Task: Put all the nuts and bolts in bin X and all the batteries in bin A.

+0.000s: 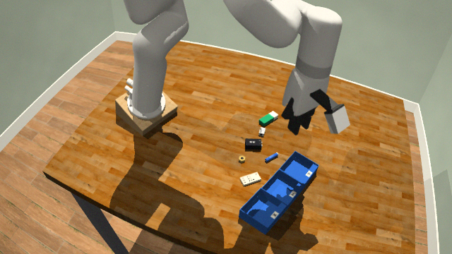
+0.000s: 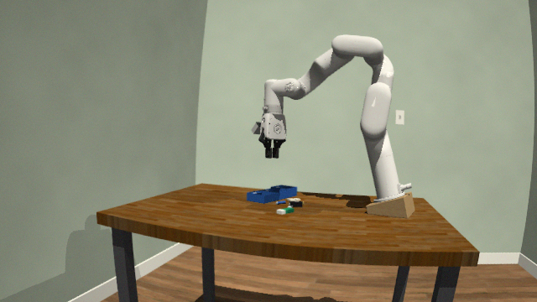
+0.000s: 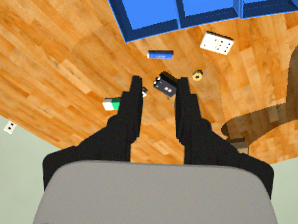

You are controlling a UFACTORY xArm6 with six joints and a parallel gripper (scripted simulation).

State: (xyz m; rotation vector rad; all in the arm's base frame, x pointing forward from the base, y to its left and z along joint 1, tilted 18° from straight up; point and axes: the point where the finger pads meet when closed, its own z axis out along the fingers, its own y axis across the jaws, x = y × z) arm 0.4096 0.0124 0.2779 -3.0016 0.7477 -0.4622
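Note:
My gripper (image 1: 298,127) hangs high above the table, over the spot between the loose things and the far end of the blue three-compartment bin (image 1: 279,192). Its fingers stand partly apart with nothing between them, as the wrist view (image 3: 158,86) shows. On the table lie a black block battery (image 1: 253,144), a small blue cylindrical battery (image 1: 271,157), a brass nut (image 1: 241,159) and a small silver bolt-like piece (image 1: 261,132). The bin's white labels are too small to read.
A green and white eraser (image 1: 268,118) lies behind the small pieces. A white domino (image 1: 250,178) lies in front of them, near the bin. The arm's base block (image 1: 146,111) stands at the left of the table.

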